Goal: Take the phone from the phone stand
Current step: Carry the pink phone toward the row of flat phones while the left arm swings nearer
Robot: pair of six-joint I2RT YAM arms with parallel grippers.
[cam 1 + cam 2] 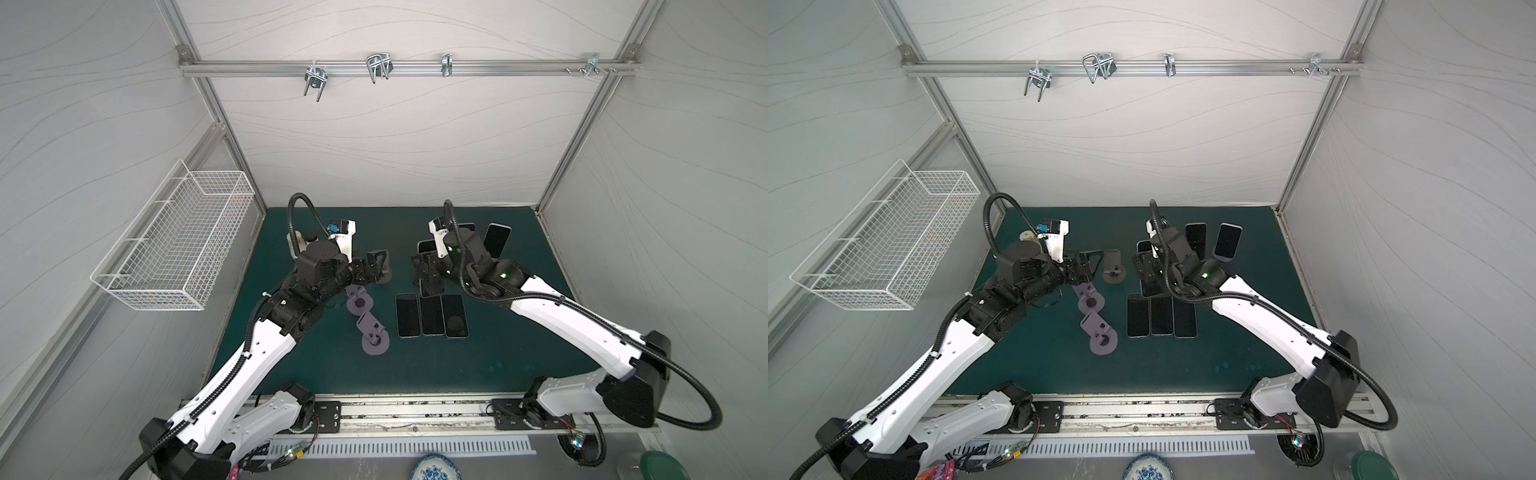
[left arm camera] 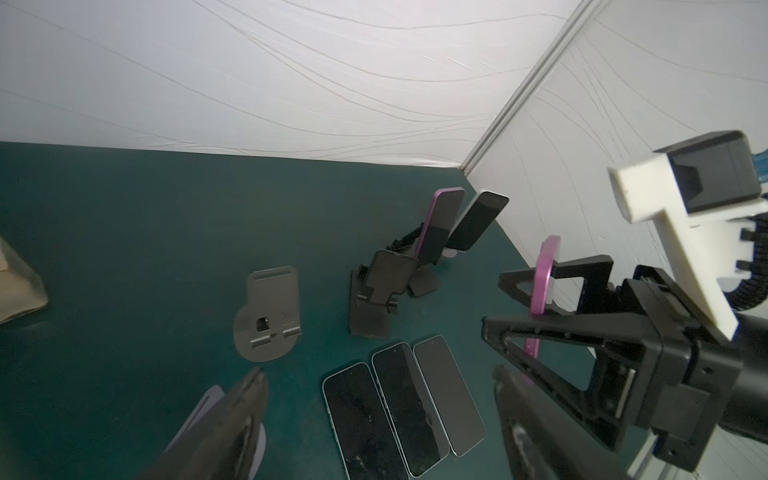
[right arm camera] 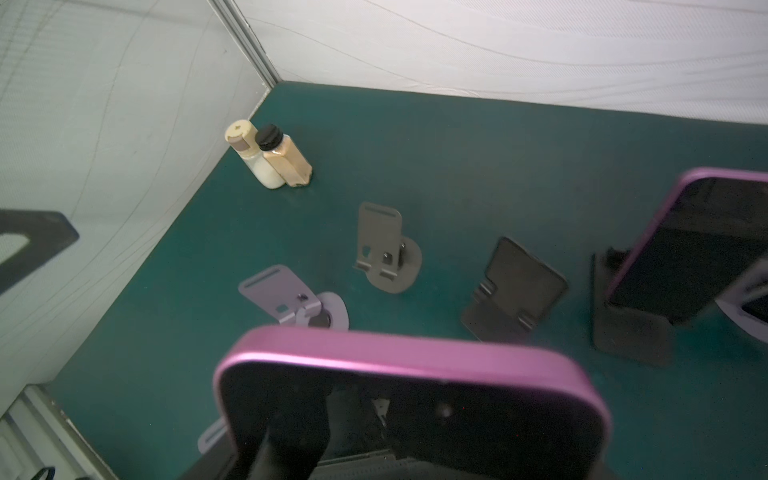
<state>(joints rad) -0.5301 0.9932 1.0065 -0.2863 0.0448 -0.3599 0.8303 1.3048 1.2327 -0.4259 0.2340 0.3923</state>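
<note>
My right gripper is clamped on the pink phone. The phone stands on end between my fingers, with its dark screen turned toward my right wrist camera. In both top views it sits at the far ends of three phones that lie flat, side by side and screens up, on the green bench. I cannot tell whether its lower end touches the bench. The black stand nearest to it is empty and stands apart from the held phone.

Farther back, a second pink phone leans on another black stand. Just beside it, a pale-edged phone leans on a lilac base.

My left gripper has its jaws apart and holds nothing. It hangs over the middle of the bench, just beside an empty grey stand that stands upright on its round foot. Two lilac stands lie near each other on the bench, one of them partly under my left wrist.

Two small bottles stand touching each other in the far left corner of the bench. A white wire basket hangs on the left wall.
</note>
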